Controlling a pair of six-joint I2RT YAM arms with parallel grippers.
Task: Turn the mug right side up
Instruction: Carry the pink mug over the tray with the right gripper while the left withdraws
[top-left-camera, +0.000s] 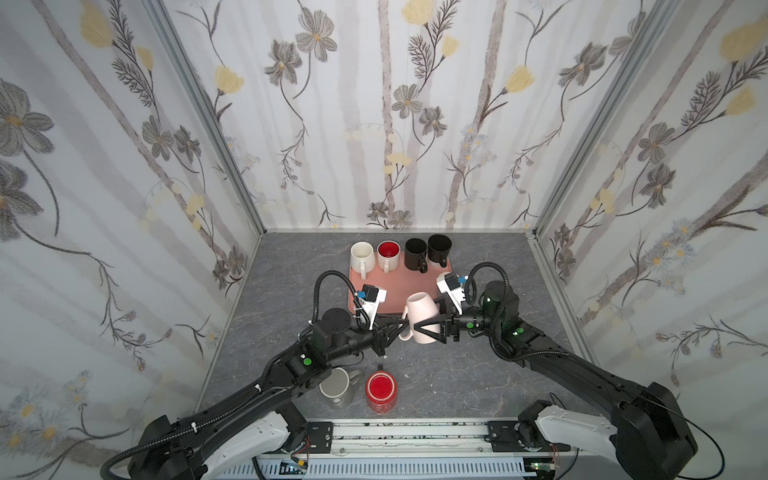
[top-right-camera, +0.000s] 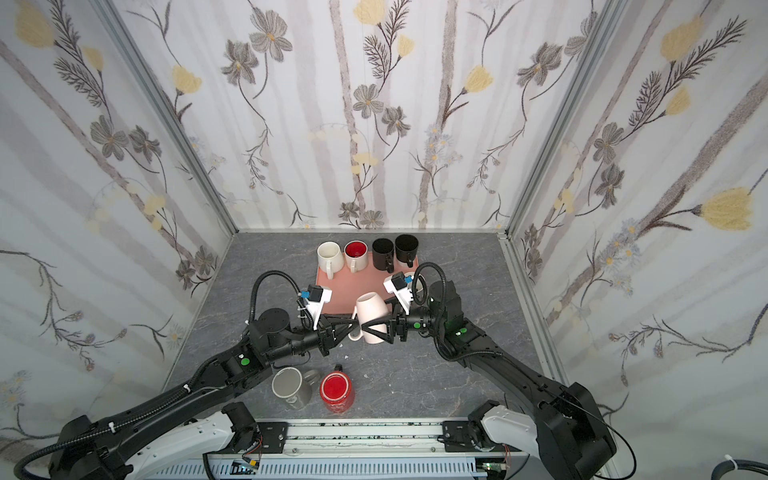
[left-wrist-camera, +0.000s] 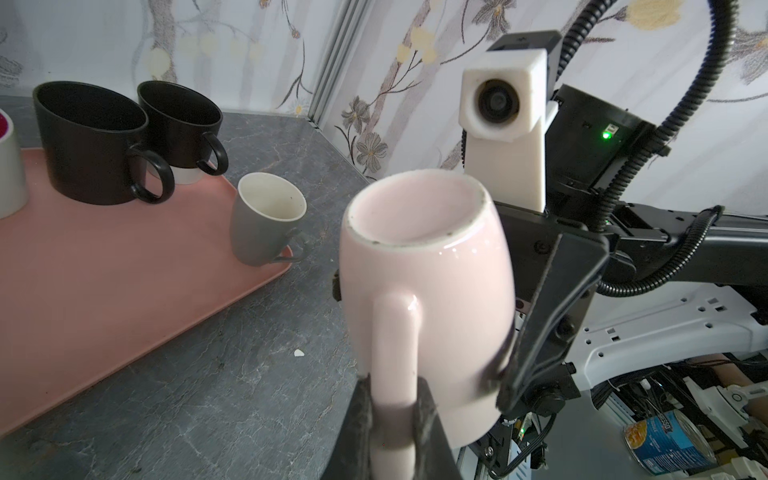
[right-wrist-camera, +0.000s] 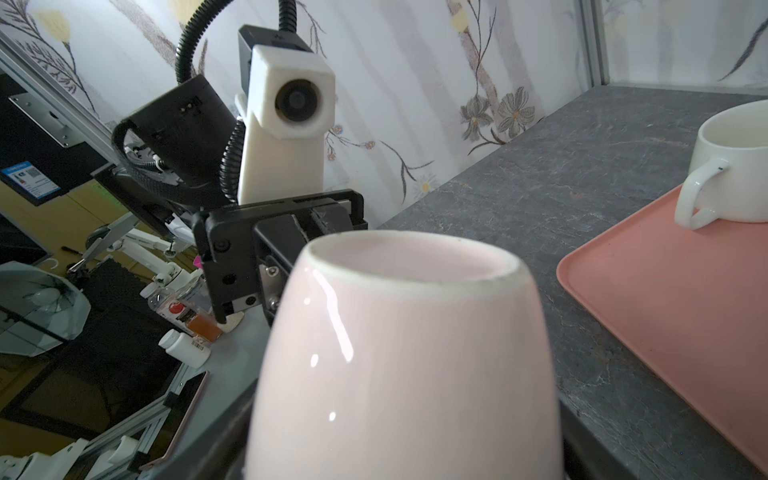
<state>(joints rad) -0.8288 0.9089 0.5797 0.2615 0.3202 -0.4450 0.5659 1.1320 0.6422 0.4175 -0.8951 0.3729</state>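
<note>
A pale pink mug (top-left-camera: 423, 316) (top-right-camera: 371, 316) hangs in the air above the table's middle, bottom up and slightly tilted. Its unglazed foot ring faces up in the left wrist view (left-wrist-camera: 419, 216) and in the right wrist view (right-wrist-camera: 409, 266). My left gripper (top-left-camera: 404, 327) (left-wrist-camera: 395, 411) is shut on the mug's handle (left-wrist-camera: 394, 340), one finger on each side of it. From the opposite side my right gripper (top-left-camera: 420, 329) (right-wrist-camera: 403, 457) is shut on the mug's body, its fingers (left-wrist-camera: 544, 332) pressing on the walls. The mug's mouth is hidden.
A pink tray (top-left-camera: 390, 291) behind the grippers carries a white mug (top-left-camera: 361, 255), a red-lined mug (top-left-camera: 388, 252), two black mugs (top-left-camera: 415, 253) and a grey mug (left-wrist-camera: 266, 220) at its corner. Near the front stand a grey mug (top-left-camera: 338, 386) and a red mug (top-left-camera: 381, 390).
</note>
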